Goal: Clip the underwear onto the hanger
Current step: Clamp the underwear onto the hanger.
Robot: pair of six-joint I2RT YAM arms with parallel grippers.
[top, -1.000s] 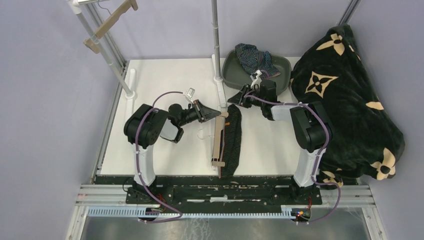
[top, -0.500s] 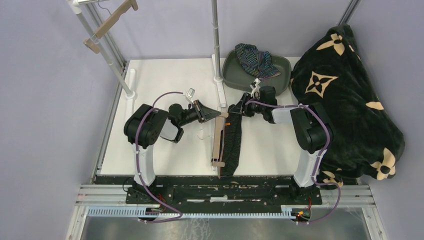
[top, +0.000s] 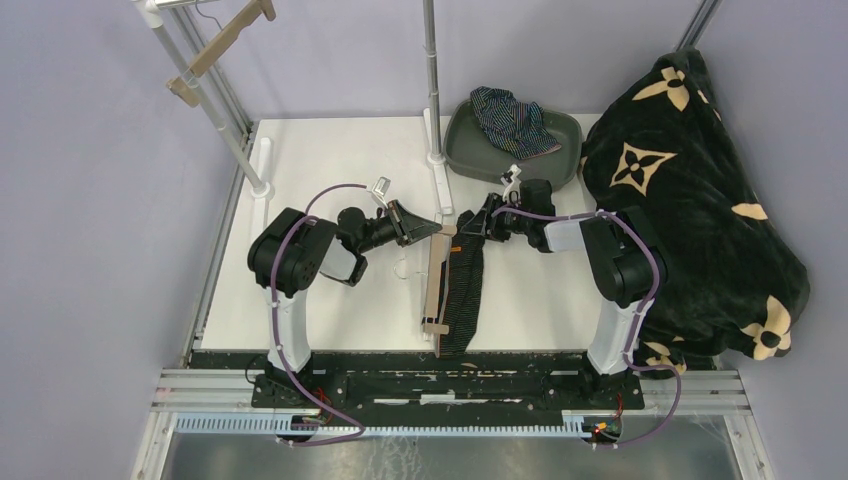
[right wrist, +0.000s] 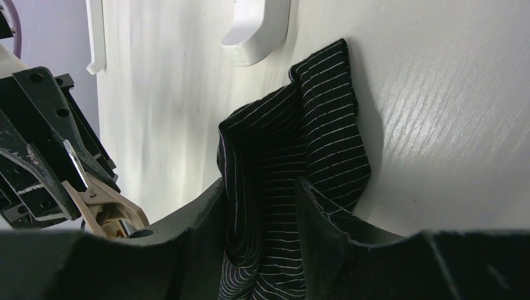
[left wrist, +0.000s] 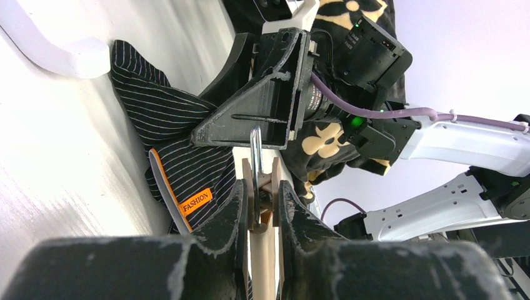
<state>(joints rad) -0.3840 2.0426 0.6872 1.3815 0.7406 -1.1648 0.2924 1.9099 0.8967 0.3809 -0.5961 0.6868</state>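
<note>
Right pincer [right wrist: 259, 184] stands apart, the pinstriped underwear [right wrist: 325, 125] lying limp between its jaws. Left pincer [left wrist: 260, 190] is clamped on the hanger clip [left wrist: 275, 170]. Soft, light, floppy cloth, probably best pinched at its waistband edge.

I've brought the right tool [top: 475, 222] away from the near-left corner of the grey tray [top: 455, 150], where it hung a second ago, and swung it back toward the arm bases. It now sits low over the far end of the pinstriped underwear [top: 463, 290] on the worktop [top: 330, 160], just beside the far end of the hanger [top: 434, 285]. Its jaws widened on the way, and in the right wrist view its fingers [right wrist: 194, 222] stand either side of the bunched cloth. From above, that end of the garment, plainly seen before, is now partly covered by the tool.
</note>
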